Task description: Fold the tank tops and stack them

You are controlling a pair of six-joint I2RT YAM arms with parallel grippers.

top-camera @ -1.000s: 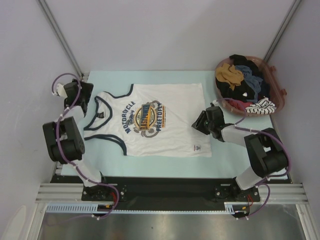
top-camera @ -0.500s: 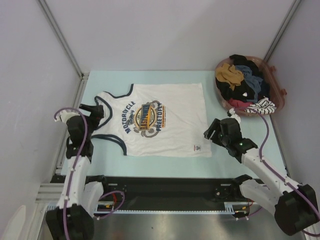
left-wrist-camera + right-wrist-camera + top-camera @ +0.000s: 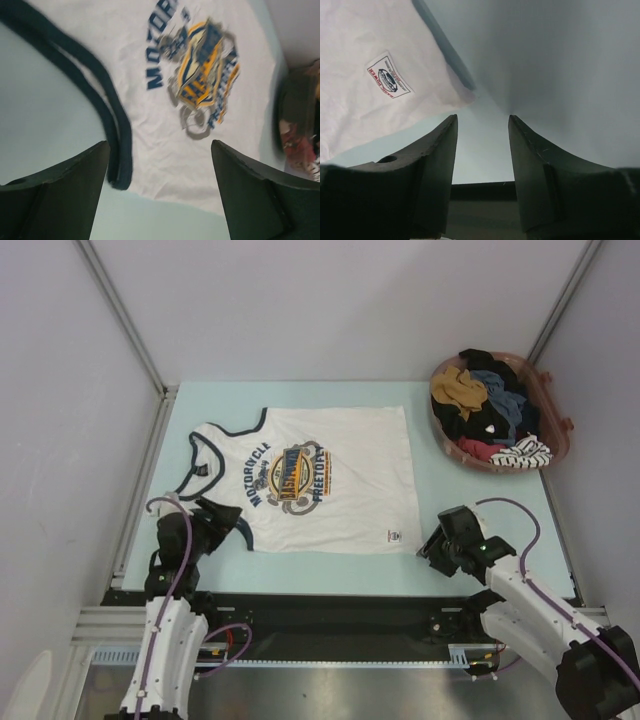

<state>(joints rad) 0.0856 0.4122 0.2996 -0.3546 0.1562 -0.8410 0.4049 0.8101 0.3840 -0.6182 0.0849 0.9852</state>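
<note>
White tank top (image 3: 330, 495) flat on surface (image 3: 330, 398); left gripper (image 3: 230, 523) spread at its near-left edge, right gripper (image 3: 428, 547) spread just beside its near-right corner.

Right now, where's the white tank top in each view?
Top external: tank top lies flat, mid-frame.
Left wrist: it fills the upper middle, between the fingers.
Right wrist: only its hem corner shows, upper left.
Shared landmark: the print ties top external to left wrist. The hem label ties top external to right wrist.
</note>
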